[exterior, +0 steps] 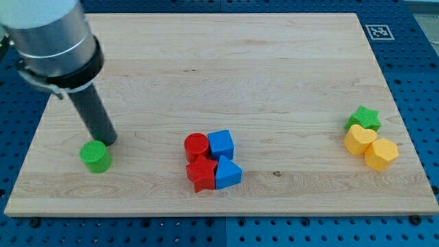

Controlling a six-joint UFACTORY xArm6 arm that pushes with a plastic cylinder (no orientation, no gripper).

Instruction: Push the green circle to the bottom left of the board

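Observation:
The green circle (95,156) is a short green cylinder near the bottom left of the wooden board (226,75). My tip (108,141) is at the end of the dark rod that slants down from the view's top left. It sits right at the circle's upper right edge, touching or nearly touching it.
A cluster at the board's lower middle holds a red cylinder (196,145), a blue cube (221,143), a red block (202,174) and a blue triangle-like block (228,173). At the right are a green star (364,118), a yellow heart (359,140) and a yellow hexagon (381,154).

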